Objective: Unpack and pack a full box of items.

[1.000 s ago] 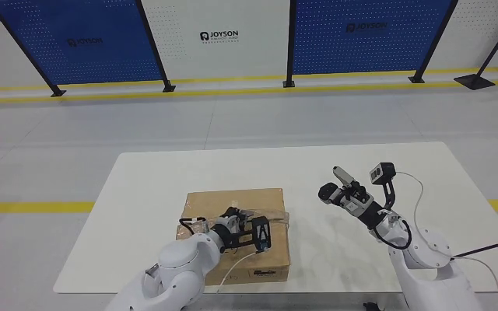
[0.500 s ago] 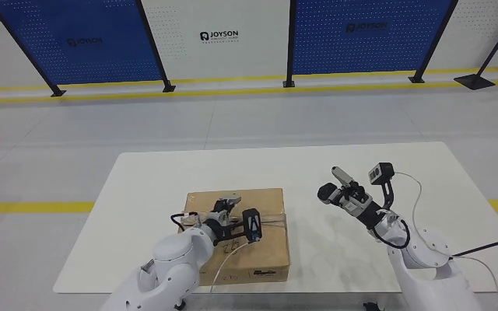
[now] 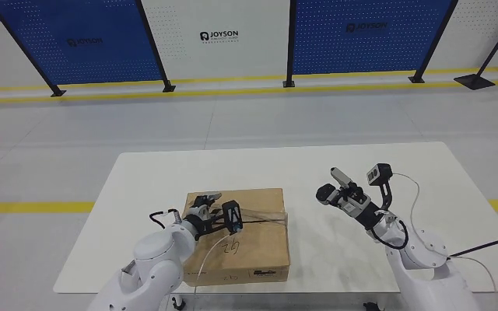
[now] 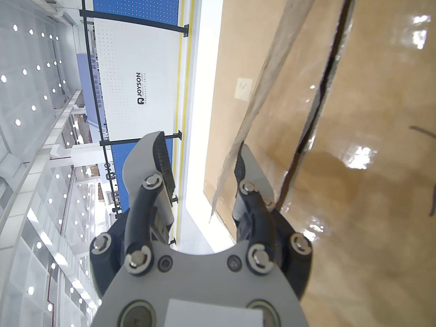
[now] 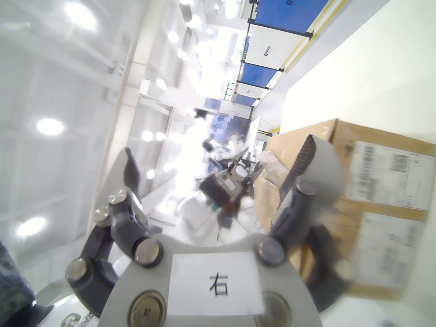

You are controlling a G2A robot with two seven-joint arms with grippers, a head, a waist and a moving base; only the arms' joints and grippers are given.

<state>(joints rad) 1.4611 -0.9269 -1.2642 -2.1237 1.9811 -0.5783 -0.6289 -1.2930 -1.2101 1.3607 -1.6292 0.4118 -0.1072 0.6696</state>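
Jaws stood apart on both grippers, with the box at the left pair.
The left gripper [image 4: 199, 144] hung with its jaws parted over the cardboard box [image 3: 249, 249]. A loose strip of clear tape [image 4: 272, 69] ran up between them, touching one finger, and the box's centre seam lay just beside that finger. The right gripper [image 5: 218, 158] gaped wide, holding nothing, over the white table [image 3: 156, 179], the box well apart from it.

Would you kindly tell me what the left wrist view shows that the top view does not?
Left wrist view: the dark seam between the flaps, and how the peeled tape strip lies against one finger. Top view: the right gripper over the white table, beside the box. Both: the box and the open left gripper over it.
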